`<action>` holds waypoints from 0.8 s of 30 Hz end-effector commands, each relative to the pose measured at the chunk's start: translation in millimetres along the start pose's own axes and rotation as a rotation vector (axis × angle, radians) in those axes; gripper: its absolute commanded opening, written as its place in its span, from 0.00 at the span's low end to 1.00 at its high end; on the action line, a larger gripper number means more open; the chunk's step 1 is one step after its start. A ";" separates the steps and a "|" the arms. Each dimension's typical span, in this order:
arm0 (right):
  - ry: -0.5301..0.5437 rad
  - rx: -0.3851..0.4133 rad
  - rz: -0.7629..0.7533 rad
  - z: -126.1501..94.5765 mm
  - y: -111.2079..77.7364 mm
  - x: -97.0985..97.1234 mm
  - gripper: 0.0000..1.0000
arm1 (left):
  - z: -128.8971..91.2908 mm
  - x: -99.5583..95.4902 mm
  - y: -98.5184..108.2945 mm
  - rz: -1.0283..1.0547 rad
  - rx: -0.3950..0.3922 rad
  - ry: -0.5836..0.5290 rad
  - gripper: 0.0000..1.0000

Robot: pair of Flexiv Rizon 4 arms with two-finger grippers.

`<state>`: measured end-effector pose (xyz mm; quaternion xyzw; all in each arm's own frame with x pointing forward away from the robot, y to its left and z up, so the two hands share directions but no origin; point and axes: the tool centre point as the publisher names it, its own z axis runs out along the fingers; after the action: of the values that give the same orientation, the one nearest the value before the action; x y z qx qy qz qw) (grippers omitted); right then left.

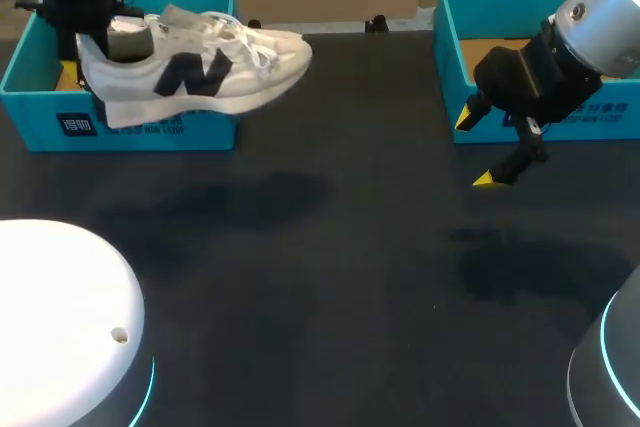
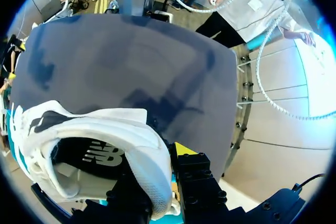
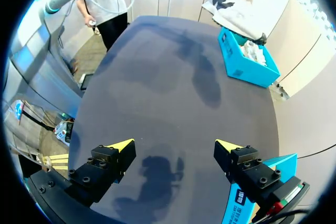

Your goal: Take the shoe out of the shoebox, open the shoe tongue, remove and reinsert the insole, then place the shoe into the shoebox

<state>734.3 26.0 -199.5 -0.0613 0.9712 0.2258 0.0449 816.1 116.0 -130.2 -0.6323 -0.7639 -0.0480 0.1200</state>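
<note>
The left tool is pinching the white sneaker by its heel collar, toe jutting ahead, the blue shoebox just beneath. So thin a hold may be risking a slip or pivot. The right tool is hovering spread, empty, well apart.

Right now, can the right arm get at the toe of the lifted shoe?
Probably yes: the shoe points its toe towards the open right claw, and I see nothing on the table between them.
</note>
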 end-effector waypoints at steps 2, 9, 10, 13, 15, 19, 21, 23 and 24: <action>0.000 0.002 0.001 1.5 0.3 -0.4 1.00 | 5.0 -14.0 -27.4 -0.006 -0.072 0.010 0.00; 0.000 0.002 0.001 1.5 0.3 -0.4 1.00 | 10.6 -36.1 -51.7 0.003 -0.060 0.001 0.00; 0.000 0.002 0.001 1.5 0.3 -0.4 1.00 | 10.5 -37.9 -54.4 0.006 -0.061 0.000 0.00; 0.000 0.002 0.001 1.5 0.3 -0.4 1.00 | 11.1 -46.5 -65.9 0.018 -0.058 -0.007 0.00; 0.000 0.002 0.001 1.5 0.3 -0.4 1.00 | 12.4 -55.2 -74.7 0.034 -0.061 0.003 0.00; 0.000 0.002 0.001 1.5 0.3 -0.4 1.00 | 16.1 -70.3 -86.3 0.064 -0.061 -0.004 0.00; 0.000 0.002 0.001 1.5 0.3 -0.4 1.00 | 17.6 -75.0 -90.5 0.064 -0.062 -0.005 0.00; 0.000 0.002 0.001 1.5 0.3 -0.4 1.00 | 19.8 -80.5 -95.7 0.080 -0.054 -0.007 0.00; 0.000 0.002 0.001 1.5 0.3 -0.4 1.00 | 21.5 -83.9 -99.7 0.085 -0.054 -0.003 0.00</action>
<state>734.3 26.0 -199.5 -0.0612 0.9712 0.2258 0.0449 733.2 28.1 -159.2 -0.6672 -0.7356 -0.0586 0.1016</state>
